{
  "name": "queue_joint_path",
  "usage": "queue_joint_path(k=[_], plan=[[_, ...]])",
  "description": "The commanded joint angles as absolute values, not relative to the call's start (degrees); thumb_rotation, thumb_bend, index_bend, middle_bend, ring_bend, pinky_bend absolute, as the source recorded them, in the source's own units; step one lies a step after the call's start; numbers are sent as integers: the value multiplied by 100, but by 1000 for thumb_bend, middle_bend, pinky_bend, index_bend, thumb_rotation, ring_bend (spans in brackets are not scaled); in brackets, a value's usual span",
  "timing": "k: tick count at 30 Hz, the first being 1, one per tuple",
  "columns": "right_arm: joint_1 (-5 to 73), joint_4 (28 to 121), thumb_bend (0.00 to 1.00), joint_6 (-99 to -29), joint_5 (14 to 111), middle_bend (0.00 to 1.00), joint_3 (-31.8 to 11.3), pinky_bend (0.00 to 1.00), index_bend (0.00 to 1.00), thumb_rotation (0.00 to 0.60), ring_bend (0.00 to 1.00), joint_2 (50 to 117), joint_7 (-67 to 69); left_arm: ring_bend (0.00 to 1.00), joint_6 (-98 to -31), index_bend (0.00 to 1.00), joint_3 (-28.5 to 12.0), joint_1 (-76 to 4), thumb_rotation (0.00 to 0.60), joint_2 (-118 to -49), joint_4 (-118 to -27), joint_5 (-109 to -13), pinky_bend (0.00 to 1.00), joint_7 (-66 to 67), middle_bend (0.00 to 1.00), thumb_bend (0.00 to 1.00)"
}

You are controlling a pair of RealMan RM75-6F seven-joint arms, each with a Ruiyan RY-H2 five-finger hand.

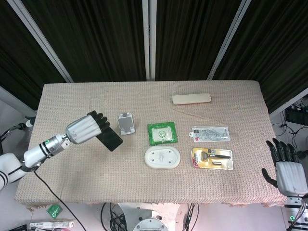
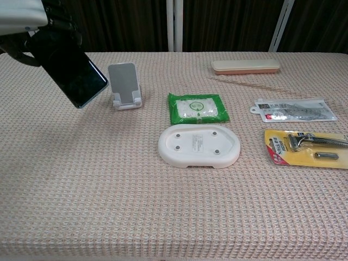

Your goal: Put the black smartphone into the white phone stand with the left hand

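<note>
My left hand (image 1: 85, 127) (image 2: 24, 13) grips the black smartphone (image 1: 109, 138) (image 2: 72, 73) by its upper end and holds it in the air, tilted, its screen facing the front. The phone hangs just left of the white phone stand (image 1: 126, 123) (image 2: 125, 85), which stands upright and holds nothing. My right hand (image 1: 287, 168) hangs off the table's right front corner, fingers spread and holding nothing; the chest view does not show it.
A green wipes pack (image 1: 162, 133) (image 2: 198, 108) lies right of the stand. In front of it sits a white oval dish (image 1: 162, 157) (image 2: 199, 146). A razor blister pack (image 2: 307, 148), a clear packet (image 2: 293, 110) and a beige case (image 2: 246, 66) lie further right.
</note>
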State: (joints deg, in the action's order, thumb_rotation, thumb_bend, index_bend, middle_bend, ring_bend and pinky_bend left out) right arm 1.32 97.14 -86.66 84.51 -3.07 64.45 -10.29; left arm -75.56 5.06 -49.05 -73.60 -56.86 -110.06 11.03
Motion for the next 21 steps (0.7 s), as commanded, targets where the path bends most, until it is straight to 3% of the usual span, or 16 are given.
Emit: queue_joint_path(k=[1, 5, 9, 17, 21], plan=[[122, 9709, 212, -8690, 8461, 0, -313, 0, 0, 600, 0, 6441, -1007, 512, -7393, 597, 245, -5342, 600, -6819, -6112, -11346, 567, 2195, 629, 352], [117, 9674, 213, -8694, 8453, 0, -322, 0, 0, 600, 0, 6446, -946, 512, -7194, 598, 76, -5490, 600, -6769, -6343, -11456, 566, 3106, 630, 364], [106, 9627, 212, -8707, 8472, 0, -316, 0, 0, 600, 0, 6448, -860, 512, -7097, 591, -210, -5361, 600, -7188, -6407, -11312, 564, 4541, 623, 364], [47, 9521, 212, -8767, 8432, 0, -333, 0, 0, 600, 0, 6397, -662, 512, -6876, 593, -248, -5487, 600, -7804, -6305, -11442, 559, 5134, 622, 378], [25, 9454, 213, -8769, 8399, 0, -338, 0, 0, 600, 0, 6390, -569, 511, -6418, 594, -162, -5694, 600, -7900, -6326, -11609, 556, 5560, 623, 378]])
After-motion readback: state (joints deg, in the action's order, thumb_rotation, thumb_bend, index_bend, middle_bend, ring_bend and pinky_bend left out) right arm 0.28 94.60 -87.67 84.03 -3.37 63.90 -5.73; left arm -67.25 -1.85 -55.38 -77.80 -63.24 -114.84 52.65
